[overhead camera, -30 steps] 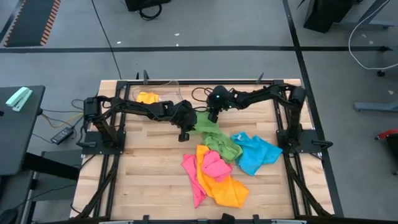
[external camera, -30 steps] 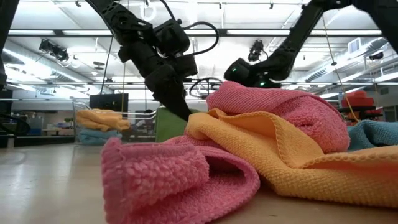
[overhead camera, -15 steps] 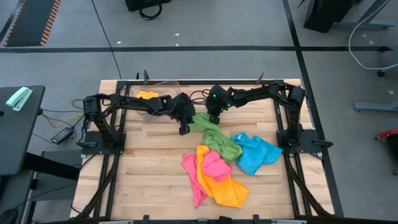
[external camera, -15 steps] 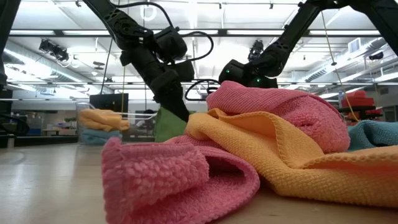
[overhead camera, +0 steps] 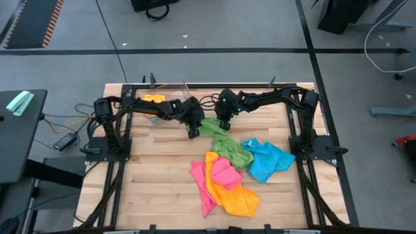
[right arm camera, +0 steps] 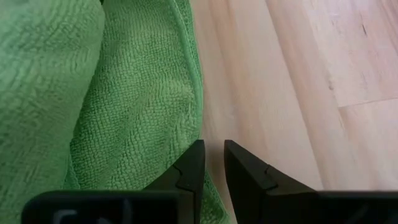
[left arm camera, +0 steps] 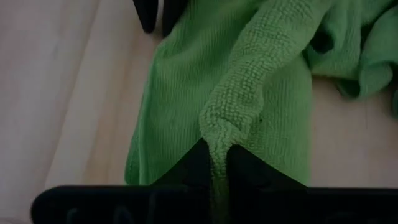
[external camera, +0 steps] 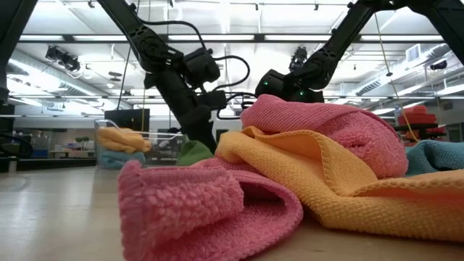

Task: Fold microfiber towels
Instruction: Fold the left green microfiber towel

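Clear bin (overhead camera: 170, 91) at table's far edge, orange-yellow towel (overhead camera: 153, 99) inside

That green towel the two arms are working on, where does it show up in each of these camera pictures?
High view: green towel, table centre, between both end effectors.
Low view: only a green bit peeks out left of the orange towel.
Left wrist view: fills the middle, a ridge pinched in the left end effector.
Right wrist view: fills the left side, beside the right end effector.
Shared landmark: the wooden table.
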Controlling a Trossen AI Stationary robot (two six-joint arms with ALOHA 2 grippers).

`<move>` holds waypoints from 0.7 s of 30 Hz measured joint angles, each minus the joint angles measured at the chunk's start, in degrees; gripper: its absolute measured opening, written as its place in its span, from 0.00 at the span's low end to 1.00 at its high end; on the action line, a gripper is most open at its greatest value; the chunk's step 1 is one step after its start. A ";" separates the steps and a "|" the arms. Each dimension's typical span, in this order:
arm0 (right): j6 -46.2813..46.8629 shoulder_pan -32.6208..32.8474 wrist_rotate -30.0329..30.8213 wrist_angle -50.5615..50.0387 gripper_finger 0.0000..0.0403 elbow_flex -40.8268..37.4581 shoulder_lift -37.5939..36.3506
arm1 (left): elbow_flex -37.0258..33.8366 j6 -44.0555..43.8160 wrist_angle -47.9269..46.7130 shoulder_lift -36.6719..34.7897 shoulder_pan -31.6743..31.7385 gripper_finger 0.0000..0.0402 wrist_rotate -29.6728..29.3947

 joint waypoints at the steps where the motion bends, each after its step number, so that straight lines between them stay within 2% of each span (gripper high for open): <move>1: 0.00 0.00 0.00 0.00 0.17 0.00 0.00 | 0.00 0.28 0.65 0.00 0.00 0.12 -0.25; 11: 0.13 0.00 -0.02 0.04 0.17 -0.02 0.00 | 0.00 4.67 1.60 -0.13 -0.02 0.18 -5.21; 21: 0.70 0.02 -0.02 0.08 0.17 -0.04 0.00 | 0.00 6.22 1.58 -0.23 -0.02 0.43 -5.77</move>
